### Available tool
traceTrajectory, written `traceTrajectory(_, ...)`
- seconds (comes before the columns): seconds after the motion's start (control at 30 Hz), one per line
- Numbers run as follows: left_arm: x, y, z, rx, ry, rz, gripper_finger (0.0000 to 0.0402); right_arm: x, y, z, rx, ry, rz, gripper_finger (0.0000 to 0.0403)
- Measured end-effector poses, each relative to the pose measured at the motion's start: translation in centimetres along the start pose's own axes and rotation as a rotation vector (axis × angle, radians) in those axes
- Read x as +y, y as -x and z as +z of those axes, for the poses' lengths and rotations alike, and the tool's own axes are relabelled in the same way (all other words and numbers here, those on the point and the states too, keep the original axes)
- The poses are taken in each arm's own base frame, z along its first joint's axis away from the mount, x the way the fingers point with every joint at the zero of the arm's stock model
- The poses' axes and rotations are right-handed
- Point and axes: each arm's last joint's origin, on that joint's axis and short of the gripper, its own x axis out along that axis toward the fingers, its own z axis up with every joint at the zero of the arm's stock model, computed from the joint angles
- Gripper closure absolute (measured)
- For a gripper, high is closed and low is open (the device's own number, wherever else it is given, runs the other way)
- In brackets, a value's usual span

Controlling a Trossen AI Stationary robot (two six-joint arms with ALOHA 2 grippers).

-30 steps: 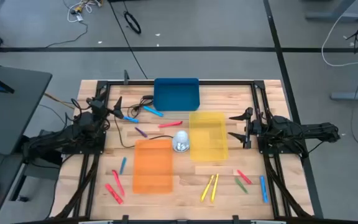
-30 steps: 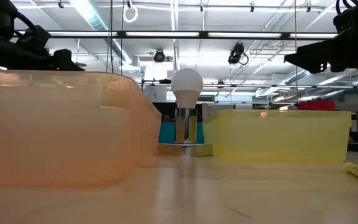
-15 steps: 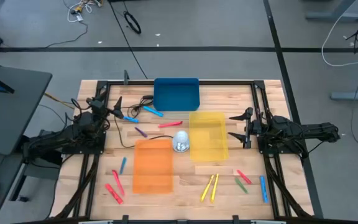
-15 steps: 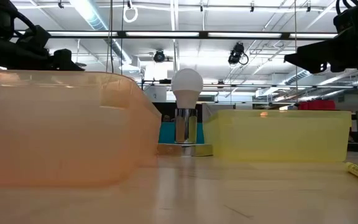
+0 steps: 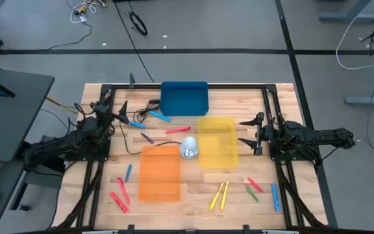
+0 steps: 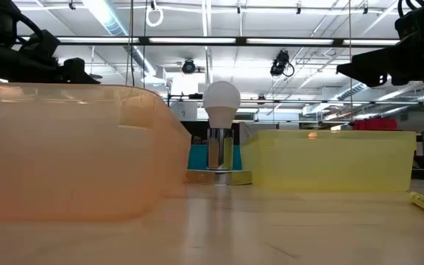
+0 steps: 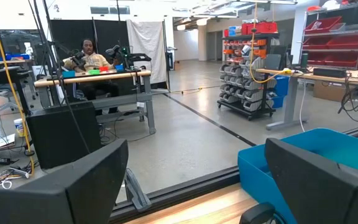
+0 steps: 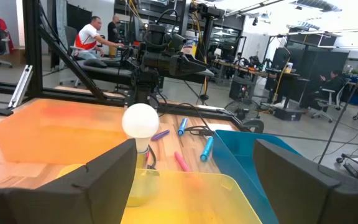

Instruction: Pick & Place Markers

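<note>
Markers lie flat, scattered over the wooden table: two light blue ones by the blue tray, a red one, a purple one, a blue and two red ones near the front left, two yellow ones, and green, red and blue ones at the front right. My left gripper hovers open at the table's far left, near a light blue marker. My right gripper hovers open beside the yellow tray's right side. Neither touches anything.
Three trays sit on the table: blue at the far edge, yellow at centre right, orange at centre front. A light bulb on a metal base stands between the orange and yellow trays. A black cable lies near the blue tray. People sit beyond the table.
</note>
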Motion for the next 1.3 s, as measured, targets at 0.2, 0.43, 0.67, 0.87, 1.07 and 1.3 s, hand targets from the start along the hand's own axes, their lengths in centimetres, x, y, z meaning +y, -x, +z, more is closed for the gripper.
traceTrajectory(0.2, 0.0, 0.0, 0.01, 0.0, 0.0, 0.0, 0.0019, 0.0, 0.0, 0.0, 0.0, 0.0, 0.0, 0.008)
traceTrajectory(0.43, 0.0, 0.0, 0.0, 0.0, 0.0, 0.0, 0.0019, 0.0, 0.0, 0.01, 0.0, 0.0, 0.0, 0.008)
traceTrajectory(0.67, 0.0, 0.0, 0.0, 0.0, 0.0, 0.0, 0.0019, 0.0, 0.0, 0.0, 0.0, 0.0, 0.0, 0.008)
traceTrajectory(0.87, 0.0, 0.0, 0.0, 0.0, 0.0, 0.0, 0.0019, 0.0, 0.0, 0.01, 0.0, 0.0, 0.0, 0.008)
traceTrajectory(1.07, 0.0, 0.0, 0.0, 0.0, 0.0, 0.0, 0.0019, -0.01, 0.0, 0.05, -0.004, -0.001, -0.001, 0.008)
traceTrajectory(1.3, 0.0, 0.0, 0.0, 0.0, 0.0, 0.0, 0.0019, -0.12, 0.01, 0.58, -0.06, -0.076, -0.009, 0.008)
